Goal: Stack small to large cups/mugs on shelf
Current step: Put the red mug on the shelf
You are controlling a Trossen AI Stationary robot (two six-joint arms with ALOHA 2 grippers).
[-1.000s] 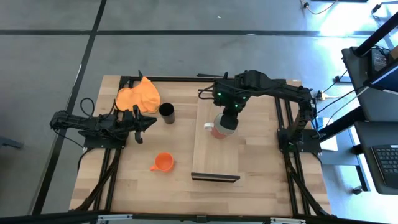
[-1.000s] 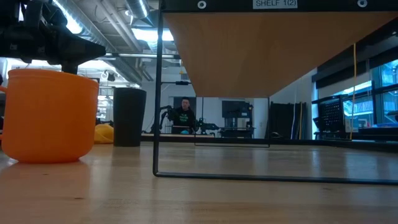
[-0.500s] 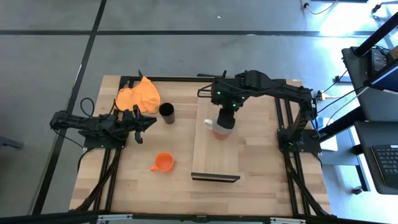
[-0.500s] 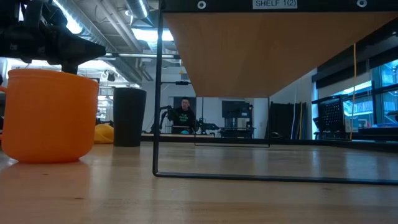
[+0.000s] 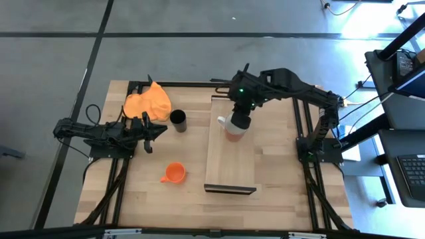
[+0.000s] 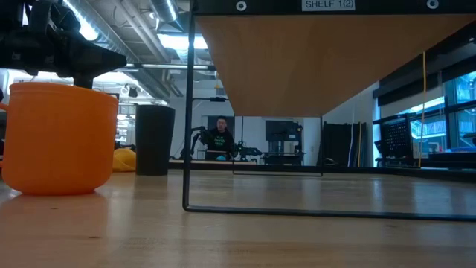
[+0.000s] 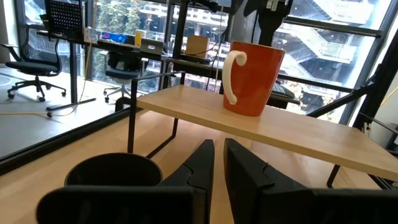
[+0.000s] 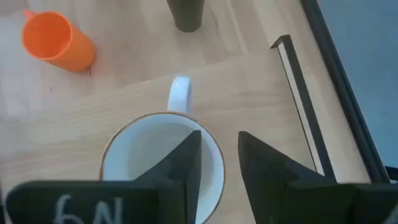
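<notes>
The white-and-red mug (image 5: 229,127) stands on the far part of the light wooden shelf (image 5: 230,166); in the left wrist view (image 7: 252,78) it is upright, its white handle toward that camera. My right gripper (image 5: 239,121) is above it, closing on its rim. The black cup (image 5: 178,120) stands on the table left of the shelf, and the orange mug (image 5: 174,172) stands nearer the front. My left gripper (image 5: 158,130) is shut and empty, just left of the black cup (image 7: 112,171). My right gripper comes from above, pointing down. One finger (image 8: 186,162) is inside the mug and the other (image 8: 261,168) outside, with the rim (image 8: 219,152) between them on the side toward the table's far edge. The mug is upright, its base on the shelf board (image 7: 249,113).
An orange cloth (image 5: 147,103) lies at the far left of the table. The shelf's dark bracket (image 5: 230,189) closes its near end; the low view shows the shelf's underside (image 6: 312,52) and thin leg (image 6: 187,112). A person (image 6: 219,134) sits far behind the table.
My right gripper has gone toward the table's far edge along the shelf, taking the white-and-red mug with it. The mug stays upright, its handle still toward the table's left.
</notes>
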